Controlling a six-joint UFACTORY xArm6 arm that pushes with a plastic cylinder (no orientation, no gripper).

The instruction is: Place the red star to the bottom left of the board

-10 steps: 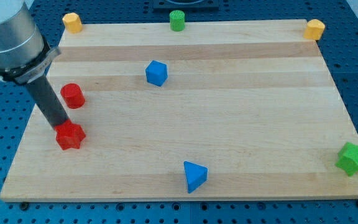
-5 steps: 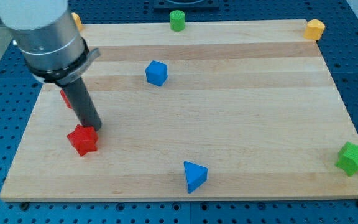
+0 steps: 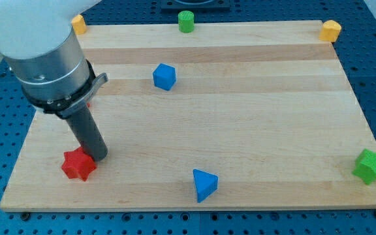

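red star (image 3: 78, 164) moved down-left | my tip (image 3: 99, 157) followed | red cylinder now hidden

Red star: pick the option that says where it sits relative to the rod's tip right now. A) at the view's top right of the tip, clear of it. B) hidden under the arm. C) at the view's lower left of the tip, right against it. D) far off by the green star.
C: the red star lies at the view's lower left of my tip, right against it, near the board's bottom-left part.
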